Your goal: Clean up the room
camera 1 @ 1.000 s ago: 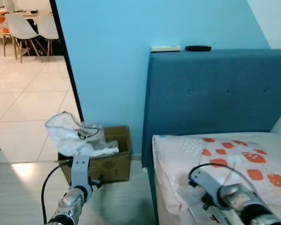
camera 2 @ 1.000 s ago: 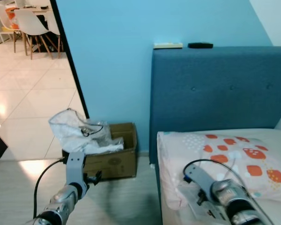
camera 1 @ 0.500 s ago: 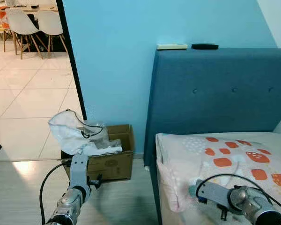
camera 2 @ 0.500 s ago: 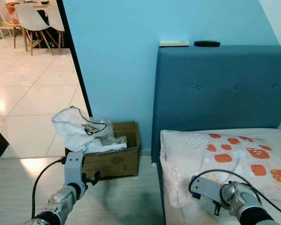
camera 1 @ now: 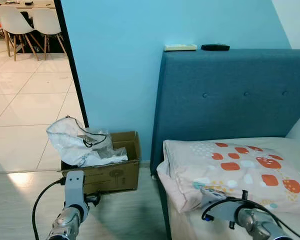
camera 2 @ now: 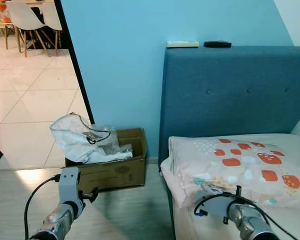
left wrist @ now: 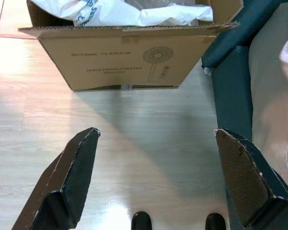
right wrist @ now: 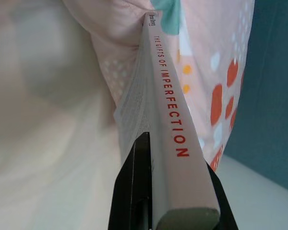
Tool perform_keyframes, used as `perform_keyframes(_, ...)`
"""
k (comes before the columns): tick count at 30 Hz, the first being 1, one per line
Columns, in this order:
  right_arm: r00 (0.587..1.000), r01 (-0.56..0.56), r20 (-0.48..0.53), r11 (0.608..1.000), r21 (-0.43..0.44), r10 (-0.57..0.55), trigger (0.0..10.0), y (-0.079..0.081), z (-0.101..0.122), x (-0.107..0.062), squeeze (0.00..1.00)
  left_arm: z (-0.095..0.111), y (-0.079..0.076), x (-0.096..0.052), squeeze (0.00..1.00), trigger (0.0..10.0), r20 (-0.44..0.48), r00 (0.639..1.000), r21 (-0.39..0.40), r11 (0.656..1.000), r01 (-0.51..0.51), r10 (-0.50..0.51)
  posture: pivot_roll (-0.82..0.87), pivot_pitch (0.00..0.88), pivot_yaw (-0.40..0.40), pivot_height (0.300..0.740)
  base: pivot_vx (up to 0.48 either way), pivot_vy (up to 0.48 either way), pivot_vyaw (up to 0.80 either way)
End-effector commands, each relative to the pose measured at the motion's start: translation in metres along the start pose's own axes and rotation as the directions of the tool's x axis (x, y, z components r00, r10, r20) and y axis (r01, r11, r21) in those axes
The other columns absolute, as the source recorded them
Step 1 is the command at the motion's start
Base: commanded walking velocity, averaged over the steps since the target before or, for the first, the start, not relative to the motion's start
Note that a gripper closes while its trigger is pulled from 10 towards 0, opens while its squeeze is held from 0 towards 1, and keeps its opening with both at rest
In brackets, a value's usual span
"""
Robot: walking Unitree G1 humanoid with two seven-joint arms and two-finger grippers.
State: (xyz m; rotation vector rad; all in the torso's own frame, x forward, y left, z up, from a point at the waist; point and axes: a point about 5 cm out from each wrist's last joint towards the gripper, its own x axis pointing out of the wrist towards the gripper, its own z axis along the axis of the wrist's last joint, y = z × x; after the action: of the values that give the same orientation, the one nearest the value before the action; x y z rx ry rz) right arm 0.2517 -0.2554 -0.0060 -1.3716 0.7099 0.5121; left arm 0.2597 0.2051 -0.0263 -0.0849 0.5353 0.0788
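Note:
My right gripper (right wrist: pixel 175 191) is shut on a grey-spined book (right wrist: pixel 170 120) with red lettering. The book's far end touches the edge of the spotted pillow (camera 1: pixel 240 167) on the bed. From the head, the right arm (camera 1: pixel 242 217) sits low over the mattress in front of the pillow. Over the wooden floor my left gripper (left wrist: pixel 157 134) hangs open with nothing between its fingers. It faces a cardboard box (left wrist: pixel 125 55) stuffed with white plastic bags (camera 1: pixel 70 142), a short way off.
The blue headboard (camera 1: pixel 230 95) carries a white remote (camera 1: pixel 179 48) and a black remote (camera 1: pixel 215 47) on top. The box stands against the blue wall beside the bed frame (left wrist: pixel 233 91). A doorway on the left opens onto a tiled room with white chairs (camera 1: pixel 12 20).
My right gripper has turned with the book, staying almost in place. The left arm has sunk a little. The camera has shifted slightly.

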Motion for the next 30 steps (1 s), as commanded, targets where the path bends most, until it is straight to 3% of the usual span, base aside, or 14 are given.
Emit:
perform_keyframes(1,0.999,-0.009,0.035,1.000,-0.021,0.010,10.0,0.007,0.006,0.002,0.00,-0.006,0.008,-0.003,0.00,10.0,-0.024,0.999,0.002,1.000,-0.023,0.023,-0.05,0.015,-0.044,0.740,0.000,0.000,0.00)
perform_keyframes(2,0.997,-0.056,0.044,0.997,-0.046,0.058,10.0,0.020,0.008,0.003,0.00,-0.010,0.011,-0.005,0.00,10.0,-0.036,0.999,0.006,0.999,-0.032,0.032,-0.05,0.015,-0.042,0.740,0.000,0.000,0.00)
perform_keyframes(3,0.997,-0.056,0.044,0.997,-0.046,0.058,10.0,0.020,0.008,0.003,0.00,-0.010,0.011,-0.005,0.00,10.0,-0.036,0.999,0.006,0.999,-0.032,0.032,-0.05,0.015,-0.042,0.740,0.000,0.000,0.00)
perform_keyframes(4,0.994,-0.095,0.039,0.991,-0.100,0.099,10.0,0.032,0.010,0.005,0.00,-0.016,0.016,-0.008,0.00,10.0,-0.053,0.998,0.015,0.999,-0.042,0.042,-0.05,0.017,-0.042,0.740,0.000,0.000,0.00)
perform_keyframes(7,0.995,-0.097,0.009,0.986,-0.137,0.100,10.0,0.035,0.009,0.008,0.00,-0.019,0.016,-0.010,0.00,10.0,-0.059,0.997,0.018,0.999,-0.044,0.045,-0.04,0.024,-0.046,0.740,0.000,0.000,0.00)
perform_keyframes(18,0.997,-0.076,-0.011,0.968,-0.240,0.075,10.0,0.027,0.013,0.013,0.00,-0.027,0.019,-0.014,0.00,10.0,-0.067,0.996,0.020,0.999,-0.050,0.052,-0.02,0.061,-0.053,0.740,0.000,0.000,0.00)
perform_keyframes(21,0.998,-0.057,0.013,0.936,-0.348,0.065,10.0,0.030,0.018,0.015,0.00,-0.032,0.024,-0.019,0.00,10.0,-0.074,0.995,0.022,0.998,-0.062,0.064,0.00,0.079,-0.058,0.740,0.000,0.000,0.00)
perform_keyframes(30,0.998,-0.017,0.041,0.862,-0.507,0.044,10.0,0.024,0.026,0.018,0.00,-0.038,0.030,-0.023,0.00,10.0,-0.078,0.994,0.036,0.997,-0.071,0.074,0.02,0.100,-0.061,0.740,0.000,0.000,0.00)
